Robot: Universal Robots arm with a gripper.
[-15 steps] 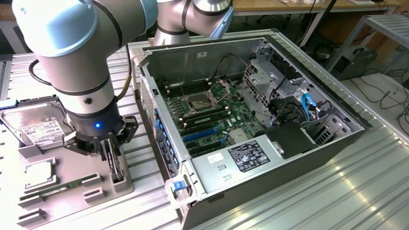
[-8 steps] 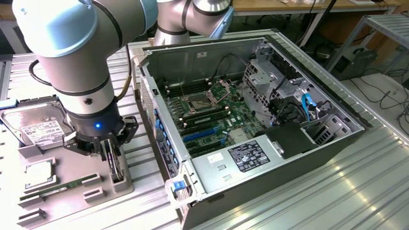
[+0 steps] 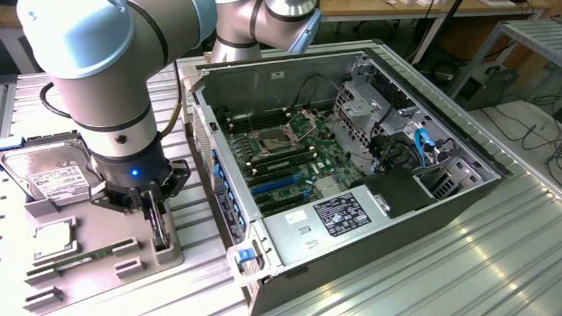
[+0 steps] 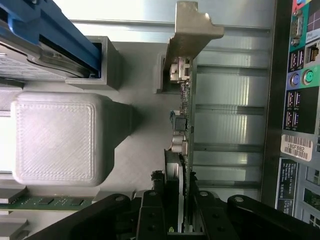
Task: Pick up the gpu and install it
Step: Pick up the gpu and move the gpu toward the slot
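A Universal Robots arm reaches down over a grey moulded parts tray (image 3: pixel 97 227) on the exterior view's left side of a ribbed metal worktop (image 3: pixel 474 263); its black hand (image 3: pixel 147 201) sits low over the tray, directly on the gpu (image 3: pixel 159 227); the gpu stands on its long edge in a slot at the edge of the tray nearest the computer, not yet lifted out; in the wrist view the hand (image 4: pixel 179 210) is clamped on the gpu (image 4: pixel 187 125), one black finger (image 4: pixel 154 212) against the shroud face and the other against the green board face; the card shows edge-on there, its pale metal bracket (image 4: pixel 192 30) at the end farthest from the hand; a silver hard drive (image 3: pixel 52 174) with a white label lies in the tray towards the exterior view's left of the hand; a narrow green memory stick (image 3: pixel 75 261) lies in another slot nearer the camera; just to the exterior view's right of the tray stands an open desktop computer case (image 3: pixel 351 263), lying on its side; inside it the green motherboard (image 3: pixel 290 158) is exposed, with a power supply (image 3: pixel 338 214) bearing a dark label at its near end; the case's rear port panel (image 4: pixel 300 75) shows beside the gpu in the wrist view.
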